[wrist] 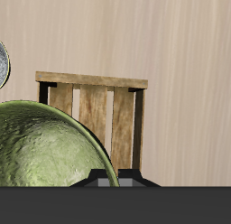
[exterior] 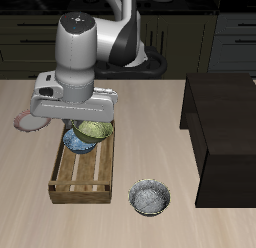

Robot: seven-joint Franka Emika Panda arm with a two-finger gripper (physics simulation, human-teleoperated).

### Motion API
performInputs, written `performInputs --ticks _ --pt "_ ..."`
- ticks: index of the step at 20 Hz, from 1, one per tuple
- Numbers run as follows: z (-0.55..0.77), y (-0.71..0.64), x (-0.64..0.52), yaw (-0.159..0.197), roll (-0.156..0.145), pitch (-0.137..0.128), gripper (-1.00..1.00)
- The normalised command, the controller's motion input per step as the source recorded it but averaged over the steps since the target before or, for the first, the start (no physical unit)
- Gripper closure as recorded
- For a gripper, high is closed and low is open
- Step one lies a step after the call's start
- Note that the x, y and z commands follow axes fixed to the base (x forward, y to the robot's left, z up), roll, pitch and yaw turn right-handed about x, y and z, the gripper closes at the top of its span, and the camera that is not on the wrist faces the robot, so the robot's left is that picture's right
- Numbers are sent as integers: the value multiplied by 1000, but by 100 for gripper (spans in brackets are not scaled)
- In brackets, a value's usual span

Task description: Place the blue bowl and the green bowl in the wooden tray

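While the exterior view shows the blue bowl (exterior: pixel 75 142) inside the wooden tray (exterior: pixel 82 178), the wrist view shows the green bowl (wrist: pixel 50 146) grasped by the gripper (exterior: pixel 90 125) above the tray.

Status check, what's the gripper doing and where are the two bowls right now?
Gripper over the wooden tray, jaws hidden. Green bowl right under it, above the blue bowl in the tray. Speckled bowl sits clear.

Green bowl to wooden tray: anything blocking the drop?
Partly. The green bowl hangs at the hand over the wooden tray's back end, where the blue bowl already sits. The slats nearer the table's front edge are bare, so set it there.
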Motion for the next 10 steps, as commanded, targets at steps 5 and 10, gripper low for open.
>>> performInputs --ticks 5,10 --pt "-469 120 68 -5 14 51 100" --pt "-370 104 26 8 1 37 100"
